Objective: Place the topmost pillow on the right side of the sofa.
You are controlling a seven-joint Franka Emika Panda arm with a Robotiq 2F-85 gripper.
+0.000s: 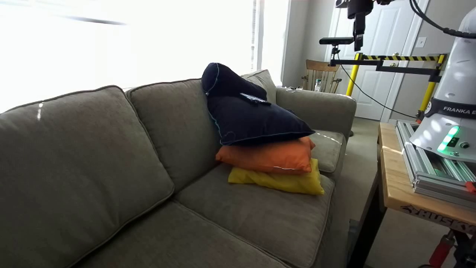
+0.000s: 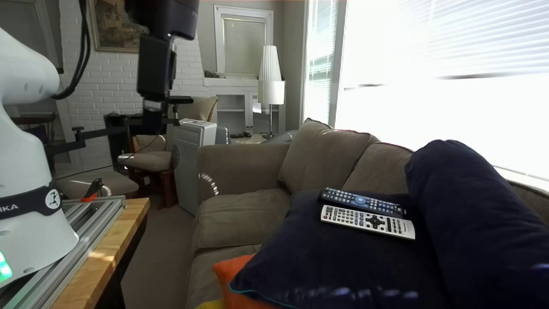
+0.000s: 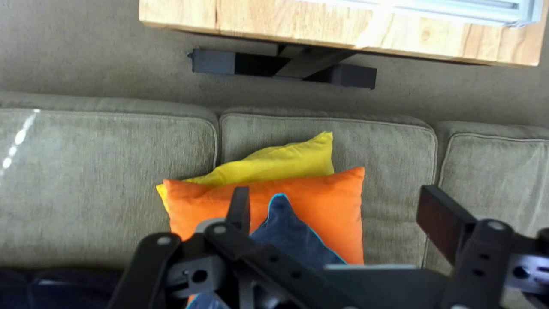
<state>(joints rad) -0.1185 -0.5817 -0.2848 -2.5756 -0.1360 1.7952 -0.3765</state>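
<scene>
The topmost pillow, dark navy, leans against the grey-taupe sofa's back, above the other navy pillow. That near-identical navy pillow lies on an orange pillow, with a yellow pillow beneath. In the wrist view a teal-edged navy corner lies over the orange pillow and yellow pillow; the topmost pillow cannot be made out there. My gripper is open and empty, above and apart from the pile.
A dark remote and a silver remote lie on the lower navy pillow. The robot's wooden table stands in front of the sofa. The padded sofa arm shows in both exterior views.
</scene>
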